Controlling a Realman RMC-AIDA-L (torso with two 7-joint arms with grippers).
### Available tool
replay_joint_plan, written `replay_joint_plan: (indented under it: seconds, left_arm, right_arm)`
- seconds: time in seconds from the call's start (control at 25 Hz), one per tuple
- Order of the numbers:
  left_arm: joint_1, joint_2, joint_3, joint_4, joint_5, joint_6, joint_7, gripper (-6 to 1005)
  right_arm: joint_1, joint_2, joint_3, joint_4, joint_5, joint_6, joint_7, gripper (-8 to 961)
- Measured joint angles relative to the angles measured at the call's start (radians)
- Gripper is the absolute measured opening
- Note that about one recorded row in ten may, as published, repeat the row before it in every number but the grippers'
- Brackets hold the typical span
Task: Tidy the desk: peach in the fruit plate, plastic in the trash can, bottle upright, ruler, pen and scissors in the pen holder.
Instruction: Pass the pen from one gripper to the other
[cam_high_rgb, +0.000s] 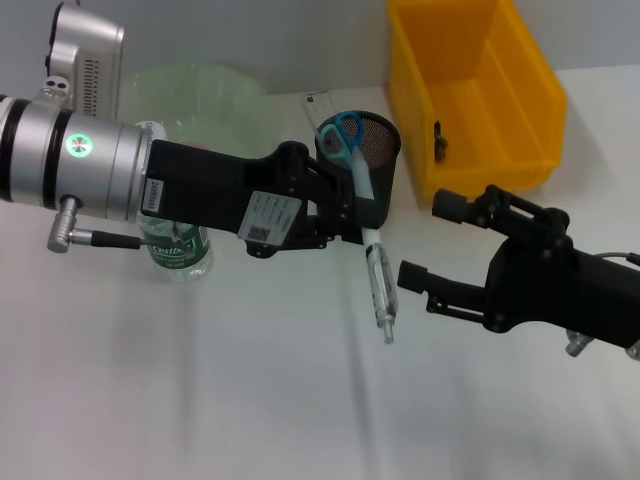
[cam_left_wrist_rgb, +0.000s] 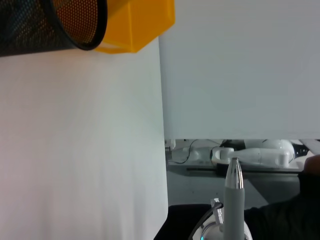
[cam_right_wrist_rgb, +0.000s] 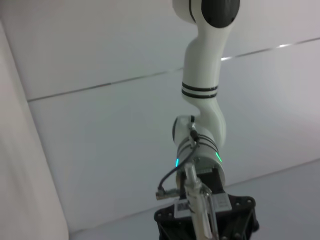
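My left gripper (cam_high_rgb: 362, 218) is shut on a clear pen (cam_high_rgb: 378, 285) that lies roughly level, tip toward the back, just in front of the black mesh pen holder (cam_high_rgb: 378, 165). The pen's grey end (cam_left_wrist_rgb: 234, 187) shows in the left wrist view, with the holder's rim (cam_left_wrist_rgb: 80, 30) off to one side. Blue-handled scissors (cam_high_rgb: 343, 133) stand in the holder, and a clear ruler (cam_high_rgb: 319, 104) rises at its far-left rim. A green-labelled bottle (cam_high_rgb: 180, 252) stands upright, half hidden under my left arm. My right gripper (cam_high_rgb: 432, 242) is open, right of the pen, holding nothing. Peach and plastic are out of view.
A yellow bin (cam_high_rgb: 520, 100) stands at the back right, close to the holder, with a small dark item (cam_high_rgb: 438, 140) inside. A pale green translucent container (cam_high_rgb: 210, 100) sits at the back left, behind my left arm. White tabletop spreads toward the front.
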Motion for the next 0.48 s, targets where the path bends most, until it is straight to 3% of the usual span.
replay_joint_plan:
  seconds: [0.48]
  left_arm:
    - [-0.005, 0.0, 0.003, -0.011, -0.002, 0.002, 0.0, 151]
  right_arm:
    - [0.017, 0.002, -0.041, 0.004, -0.001, -0.012, -0.025, 737]
